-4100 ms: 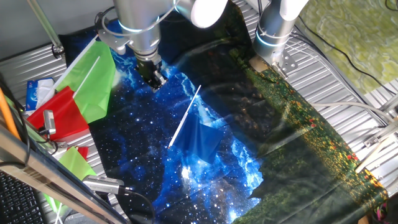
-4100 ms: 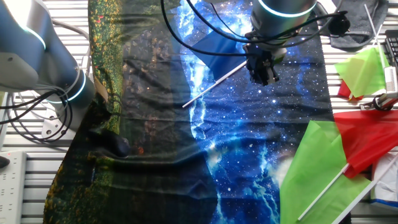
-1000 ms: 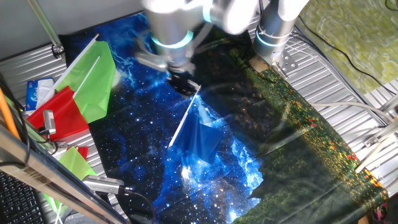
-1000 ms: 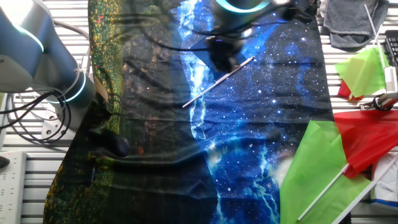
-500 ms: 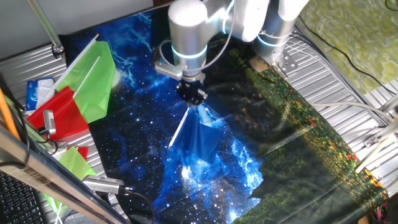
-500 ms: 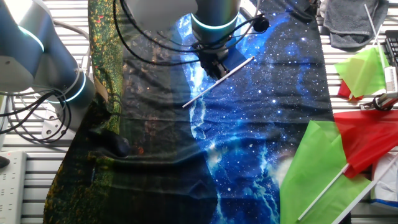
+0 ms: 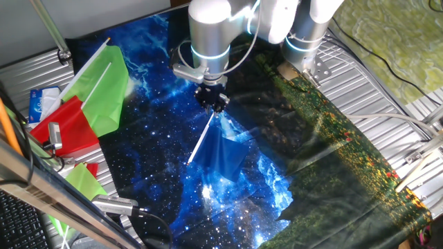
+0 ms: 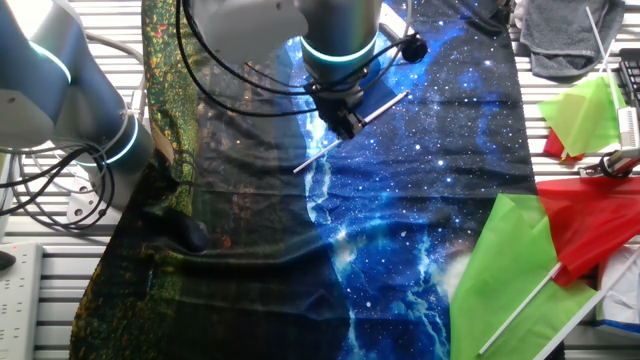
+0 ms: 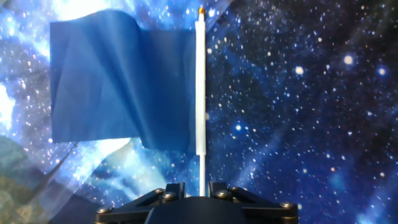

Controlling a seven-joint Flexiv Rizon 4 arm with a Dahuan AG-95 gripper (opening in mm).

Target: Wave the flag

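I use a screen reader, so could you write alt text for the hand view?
A dark-blue flag on a thin white stick lies flat on a starry blue galaxy-print cloth. The stick runs straight up from between the gripper fingers at the bottom edge, flag cloth spreading left.

one blue flag [image 7: 223,153], two green flags [image 7: 104,88], two red flags [image 7: 69,128]

Slatted metal table [image 7: 387,90]. Starry cloth [image 7: 159,145] spread over it; blue flag [image 7: 223,153] flat on cloth. Green flag [image 7: 104,86], red flag [image 7: 66,128] at edge.
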